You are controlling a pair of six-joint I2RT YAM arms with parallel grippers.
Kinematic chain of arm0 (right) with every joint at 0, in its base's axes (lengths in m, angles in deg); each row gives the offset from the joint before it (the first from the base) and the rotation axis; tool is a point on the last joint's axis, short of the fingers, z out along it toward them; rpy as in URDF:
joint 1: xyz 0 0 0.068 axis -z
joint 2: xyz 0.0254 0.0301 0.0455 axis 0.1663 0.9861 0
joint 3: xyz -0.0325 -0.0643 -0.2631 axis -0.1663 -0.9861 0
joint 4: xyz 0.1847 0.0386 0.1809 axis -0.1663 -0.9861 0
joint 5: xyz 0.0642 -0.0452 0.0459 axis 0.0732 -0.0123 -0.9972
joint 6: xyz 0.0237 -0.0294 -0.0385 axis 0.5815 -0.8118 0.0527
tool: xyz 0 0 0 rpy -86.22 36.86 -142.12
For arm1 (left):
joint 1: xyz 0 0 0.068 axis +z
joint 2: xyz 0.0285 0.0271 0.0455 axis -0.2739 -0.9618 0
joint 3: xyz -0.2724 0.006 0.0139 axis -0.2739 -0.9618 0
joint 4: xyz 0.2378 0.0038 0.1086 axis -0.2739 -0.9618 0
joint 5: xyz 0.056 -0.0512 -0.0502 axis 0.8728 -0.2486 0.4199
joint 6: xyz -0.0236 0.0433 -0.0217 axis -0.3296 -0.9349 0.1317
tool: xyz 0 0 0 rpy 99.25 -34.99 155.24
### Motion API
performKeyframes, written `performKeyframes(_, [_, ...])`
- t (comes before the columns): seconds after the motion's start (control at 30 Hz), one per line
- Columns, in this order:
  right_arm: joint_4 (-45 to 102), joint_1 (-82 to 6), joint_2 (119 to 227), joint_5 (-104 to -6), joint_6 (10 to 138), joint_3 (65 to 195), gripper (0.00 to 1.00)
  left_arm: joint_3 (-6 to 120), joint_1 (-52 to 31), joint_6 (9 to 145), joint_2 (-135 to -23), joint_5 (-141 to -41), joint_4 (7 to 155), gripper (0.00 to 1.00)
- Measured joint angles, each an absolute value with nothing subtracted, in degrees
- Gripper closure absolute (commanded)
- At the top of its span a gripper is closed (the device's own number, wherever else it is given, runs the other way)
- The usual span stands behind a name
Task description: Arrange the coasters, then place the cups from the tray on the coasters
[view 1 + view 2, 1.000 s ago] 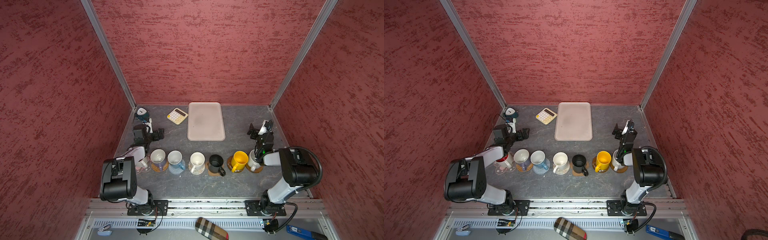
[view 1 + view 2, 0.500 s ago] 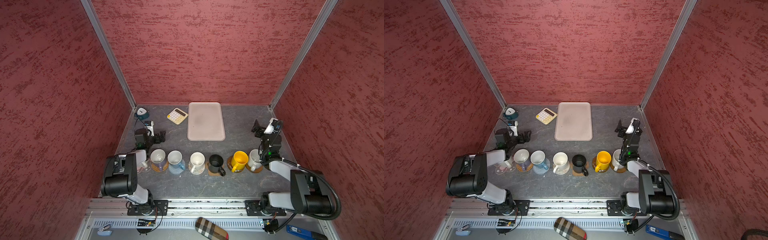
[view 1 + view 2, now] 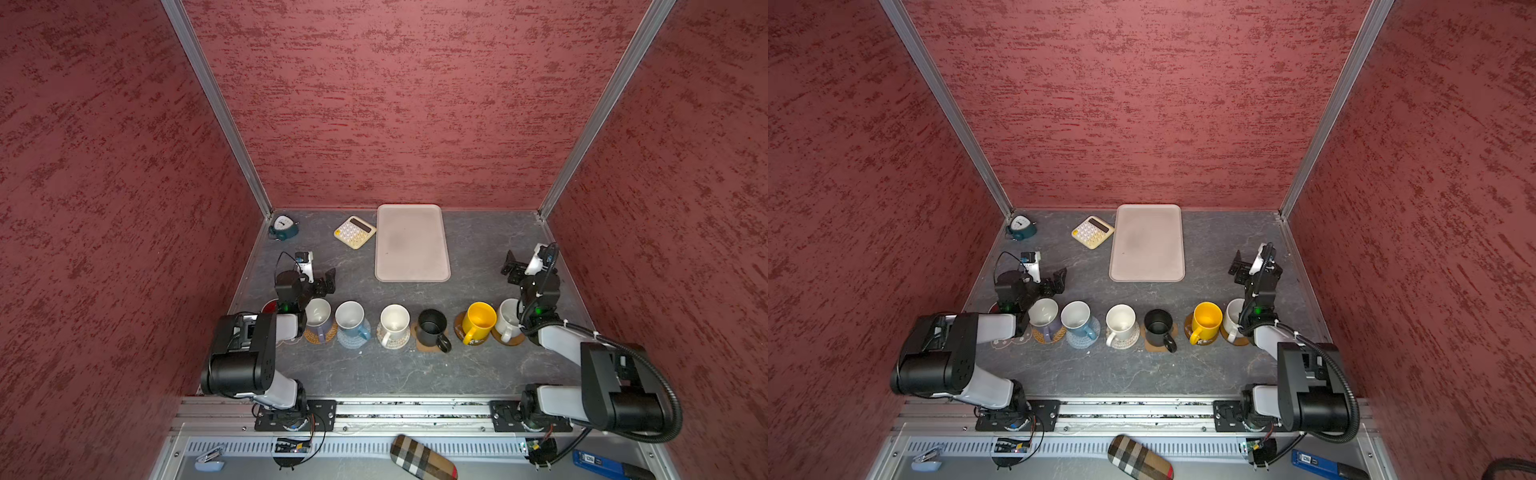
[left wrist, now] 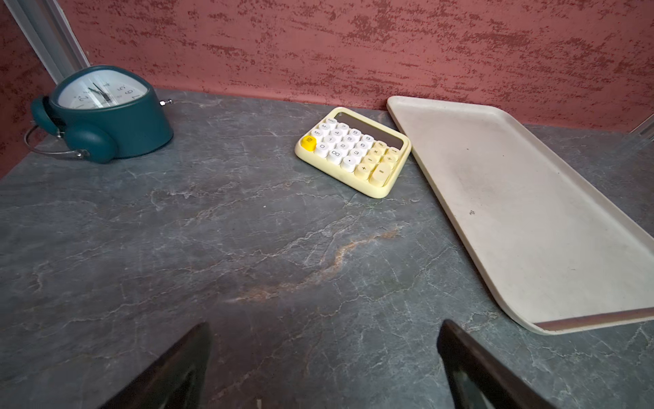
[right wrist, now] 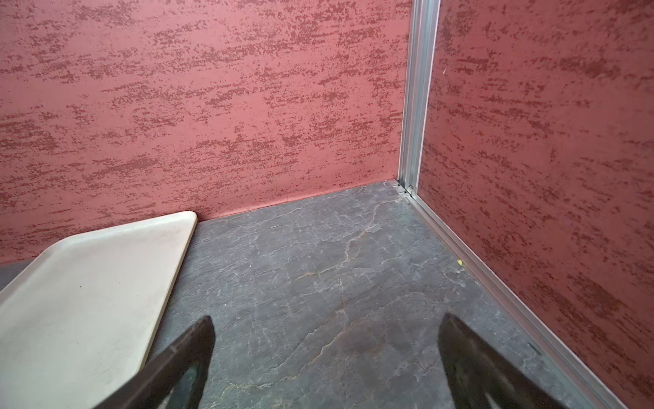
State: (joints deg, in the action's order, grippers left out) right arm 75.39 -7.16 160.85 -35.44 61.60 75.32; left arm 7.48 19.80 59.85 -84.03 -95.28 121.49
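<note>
Back left corner of the bench (image 3: 374,374): teal alarm clock (image 4: 106,120), dial facing up, digits 5, 6, 7 legible. Cups stand in one row along the front, each on a coaster. Red-inside cup (image 3: 270,306) on pale scalloped coaster (image 3: 1007,341), mostly hidden under the left arm (image 3: 286,324). Lavender cup (image 3: 319,316) on woven tan coaster (image 3: 328,337). Blue cup (image 3: 352,319) on light blue crochet coaster (image 3: 347,341). Cream cup (image 3: 393,323) on beige crochet coaster (image 3: 399,344). Black cup (image 3: 432,328) on brown coaster (image 3: 422,345). Yellow cup (image 3: 480,321) on glossy brown disc (image 3: 459,330). White cup (image 3: 508,318) on second brown disc (image 3: 517,340), right arm (image 3: 557,336) overlapping its rim. Left tool (image 3: 325,282) just behind the lavender cup, released, jaws wide, nothing between them, bare bench below. Yellow calculator (image 4: 354,152) further back; digit keys, "00", + and = legible, print on the orange key too small. Its corner sits right at the rim of the tray (image 3: 411,266), touching or not unclear. Tray lies back centre, behind the row, apart from every cup. Right tool (image 3: 512,268) right of the tray near the side wall, released, jaws wide, gripping nothing. Below the bench edge: plaid case (image 3: 424,459), blue object (image 3: 598,462) with a white label, unreadable.
</note>
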Motion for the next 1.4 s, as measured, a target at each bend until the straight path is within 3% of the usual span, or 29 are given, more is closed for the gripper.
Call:
performKeyframes(0.5, [81.24,-7.16,163.56,-35.5,61.43,68.8,0.01,6.97,19.47,59.65,-84.09,-92.7,126.63,0.0])
performKeyframes(0.87, [97.85,-7.09,172.82,-36.07,60.16,66.27,0.01,6.97,19.23,59.65,-84.09,-91.61,127.09,0.0])
performKeyframes(1.4, [94.18,-7.09,173.68,-37.67,59.66,68.26,0.01,6.97,19.19,59.65,-84.09,-91.59,127.09,0.0])
